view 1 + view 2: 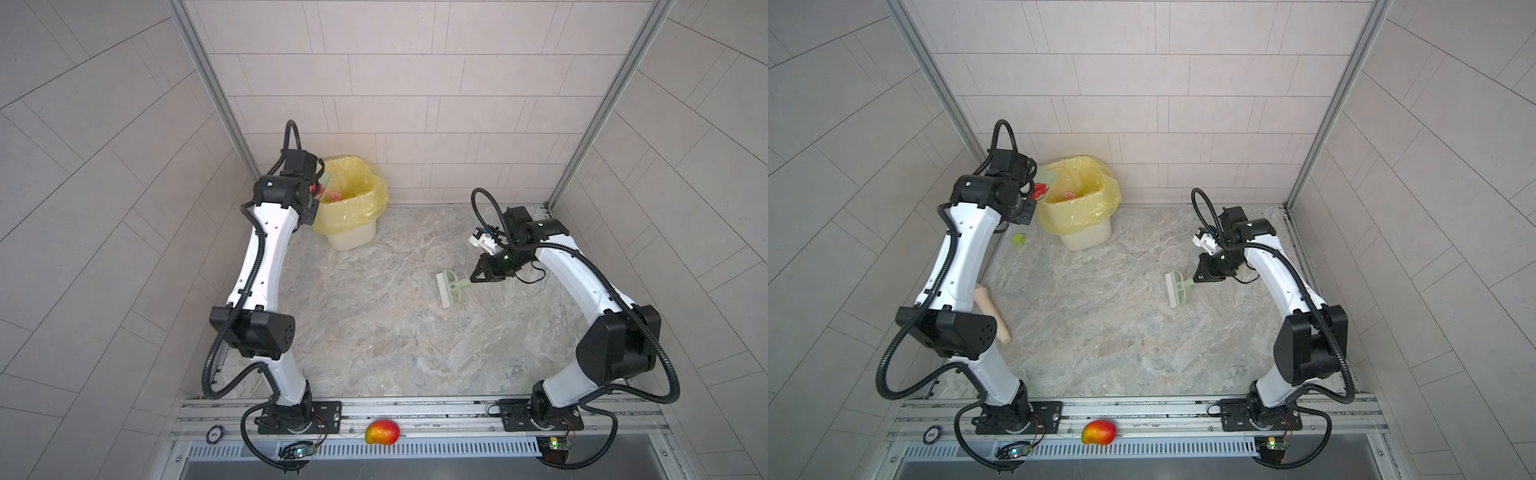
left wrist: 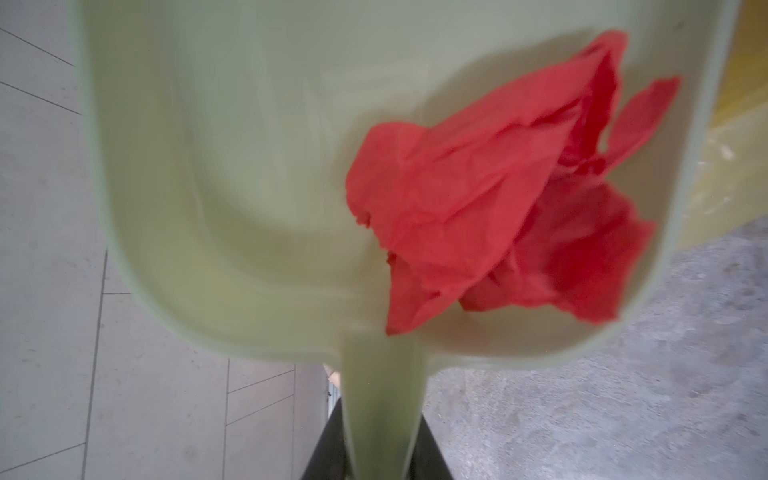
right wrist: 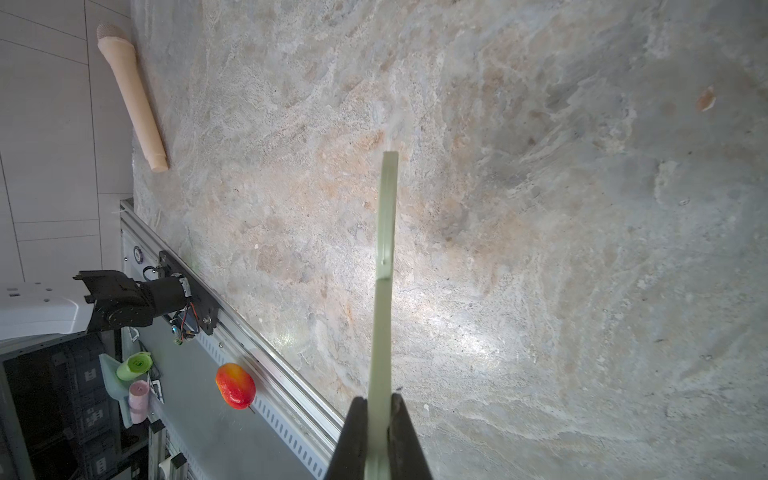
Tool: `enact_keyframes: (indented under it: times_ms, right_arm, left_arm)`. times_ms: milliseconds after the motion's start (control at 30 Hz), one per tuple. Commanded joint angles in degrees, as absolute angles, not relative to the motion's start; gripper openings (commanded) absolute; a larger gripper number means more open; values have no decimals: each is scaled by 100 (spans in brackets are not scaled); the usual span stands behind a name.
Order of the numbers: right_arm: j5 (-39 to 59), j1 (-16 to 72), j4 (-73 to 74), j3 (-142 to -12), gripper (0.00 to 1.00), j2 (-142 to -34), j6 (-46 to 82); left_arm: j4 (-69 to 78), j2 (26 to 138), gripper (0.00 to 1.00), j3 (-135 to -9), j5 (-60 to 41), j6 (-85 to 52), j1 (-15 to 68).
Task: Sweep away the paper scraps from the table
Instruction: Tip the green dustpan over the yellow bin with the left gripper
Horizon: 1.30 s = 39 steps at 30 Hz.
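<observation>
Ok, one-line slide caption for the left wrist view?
Left gripper holds pale green dustpan, red paper scraps inside, by the yellow bin liner.

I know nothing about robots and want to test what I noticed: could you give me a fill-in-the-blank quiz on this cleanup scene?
The left tool holds a pale green dustpan carrying ____ paper scraps.
The dustpan is held at a bin whose liner is ____.
The right tool grips the brush by its ____.
Missing words: red, yellow, handle.
</observation>
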State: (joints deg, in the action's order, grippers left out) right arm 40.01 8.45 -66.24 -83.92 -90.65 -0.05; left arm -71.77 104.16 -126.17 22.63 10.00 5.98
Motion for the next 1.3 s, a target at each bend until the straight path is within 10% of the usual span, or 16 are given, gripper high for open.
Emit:
enact_keyframes:
  times_ms: [0, 633, 1267]
  right_arm:
    - [4197, 824, -6741, -8575, 0, -9136, -206]
    - [4354, 767, -6725, -8657, 0, -9474, -228]
    - [4395, 770, -6618, -8445, 0, -9369, -237]
  left_arm:
    - [-7493, 10670, 0, -13175, 2917, 1243, 580]
    - [-5122, 11363, 0, -12424, 5799, 4096, 1123]
    - [-1355, 10925, 0, -10621, 6671, 7344, 1340]
